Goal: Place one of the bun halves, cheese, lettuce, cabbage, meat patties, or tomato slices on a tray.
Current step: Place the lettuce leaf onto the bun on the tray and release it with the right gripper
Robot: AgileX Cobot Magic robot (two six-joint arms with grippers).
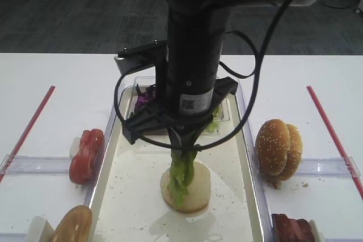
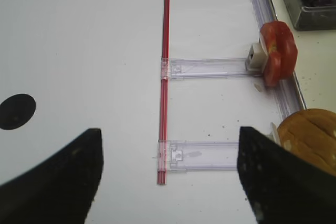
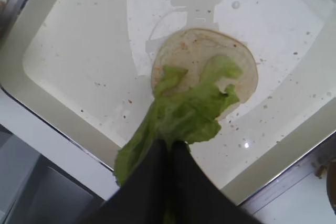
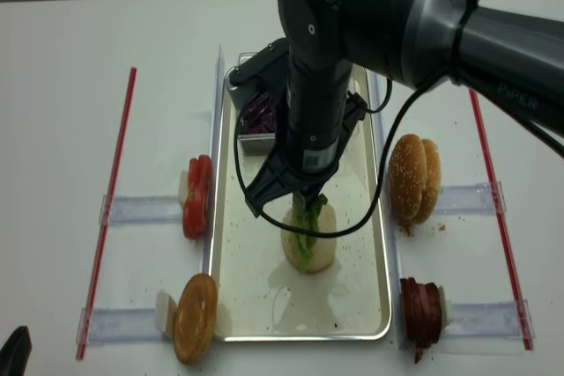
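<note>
My right gripper (image 3: 173, 146) is shut on the top of a light green lettuce (image 3: 191, 106) leaf. The leaf hangs down from the gripper (image 1: 184, 147), and its lower end drapes onto a flat pale bun disc (image 1: 199, 192) on the floor of the silvery tray (image 1: 133, 196). In the realsense view the lettuce (image 4: 305, 228) sits over that disc (image 4: 322, 253) in the tray's middle. My left gripper (image 2: 169, 132) is open, with nothing between its fingers, above the white table near a red strip (image 2: 164, 77).
Tomato slices (image 1: 87, 154) stand left of the tray and sesame bun halves (image 1: 278, 147) to its right. A tub of purple cabbage (image 1: 145, 97) sits at the tray's far end. Meat patties (image 1: 292, 229) are at front right and a golden-brown round piece (image 1: 72, 225) at front left.
</note>
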